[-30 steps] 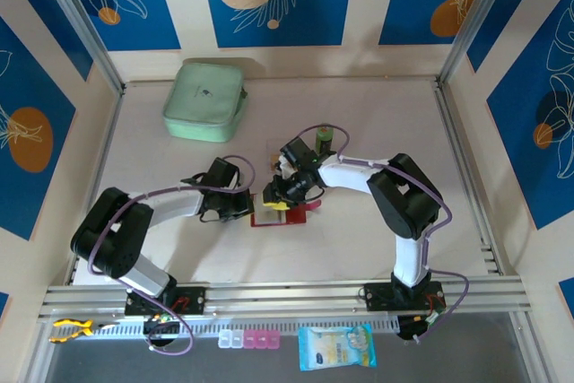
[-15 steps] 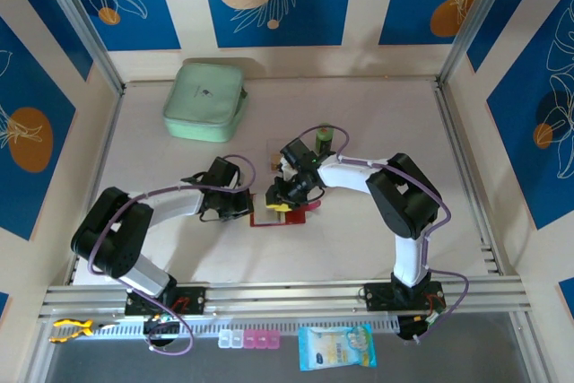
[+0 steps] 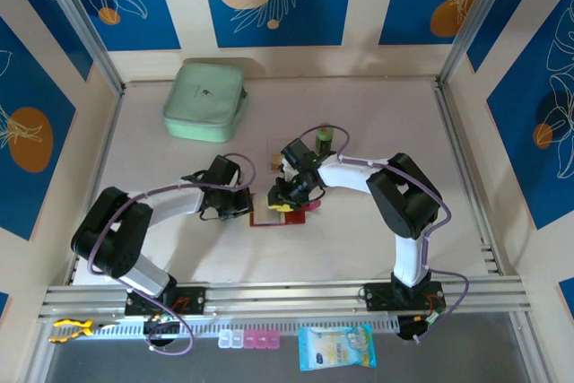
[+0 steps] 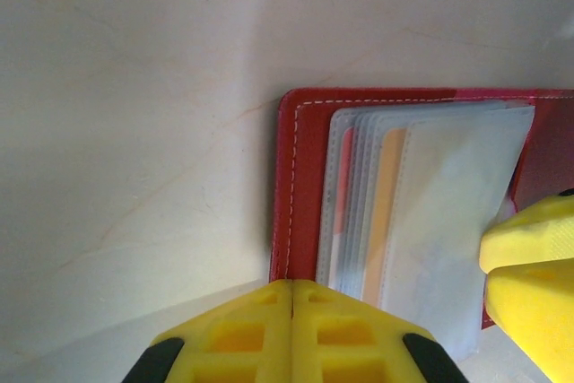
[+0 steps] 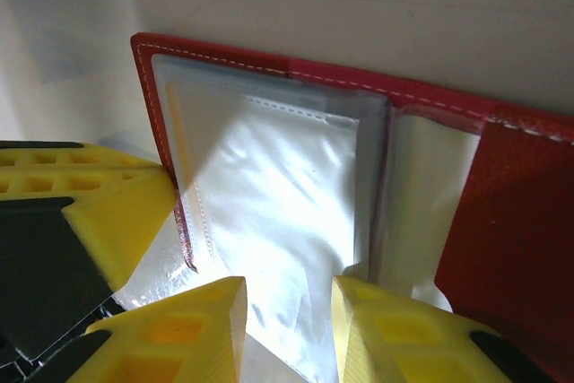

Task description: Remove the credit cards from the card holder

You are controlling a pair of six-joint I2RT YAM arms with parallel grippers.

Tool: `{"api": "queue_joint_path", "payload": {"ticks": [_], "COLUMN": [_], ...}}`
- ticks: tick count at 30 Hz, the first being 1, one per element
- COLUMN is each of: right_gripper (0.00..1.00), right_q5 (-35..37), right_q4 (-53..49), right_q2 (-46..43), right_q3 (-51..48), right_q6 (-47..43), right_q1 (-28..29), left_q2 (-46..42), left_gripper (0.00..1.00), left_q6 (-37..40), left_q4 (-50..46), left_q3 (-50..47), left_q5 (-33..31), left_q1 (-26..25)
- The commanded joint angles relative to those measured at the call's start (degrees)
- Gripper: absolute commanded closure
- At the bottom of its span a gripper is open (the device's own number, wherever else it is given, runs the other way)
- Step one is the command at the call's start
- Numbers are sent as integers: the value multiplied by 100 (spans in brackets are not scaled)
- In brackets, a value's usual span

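Centrally, the card holder [image 3: 280, 214] lies open on the tabletop [image 3: 359, 114], between my two arms. The left gripper [image 4: 292, 286], fingers pressed together, sits at the edge of the red cover, and I cannot confirm contact. The right gripper [image 5: 289, 289] has its fingers partly spread, with a clear sleeve [image 5: 287, 221] running into the gap between them. I cannot tell whether either finger touches it.

The cards [image 4: 387, 195] are inside the holder, showing as narrow orange and reddish strips through the stacked sleeves.

I judge the cards to be thin, light, stiff and slick. The sleeves look soft, limp and glossy, so they are likely to buckle or slide rather than resist a pull. The best hold, I judge, is a card's short edge at the sleeve mouth, pinched flat, while the other fingers pin the cover down.

No print on the cards or holder can be read. The mint-green case [image 3: 205, 100] carries a small mark, too small to make out.
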Motion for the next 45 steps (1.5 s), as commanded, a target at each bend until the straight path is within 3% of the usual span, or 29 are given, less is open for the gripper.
{"api": "queue_joint_path", "payload": {"ticks": [1, 29, 36, 45], "right_gripper": [68, 78, 81, 81], "right_q5": [30, 73, 30, -305], "right_q4": [-175, -207, -145, 313], "right_q2": [-200, -183, -274, -318], "right_q3": [-52, -86, -87, -184], "right_q6": [-75, -66, -44, 79], "right_q1": [-32, -59, -59, -35], "left_q2": [-197, -212, -146, -125], "left_gripper": [93, 71, 72, 85], "left_q6": [54, -499, -466, -198], "left_q4": [-200, 484, 426, -124], "left_q3": [167, 69, 52, 78], "left_q5": [-30, 703, 647, 98], "left_q1": [-6, -43, -41, -45]}}
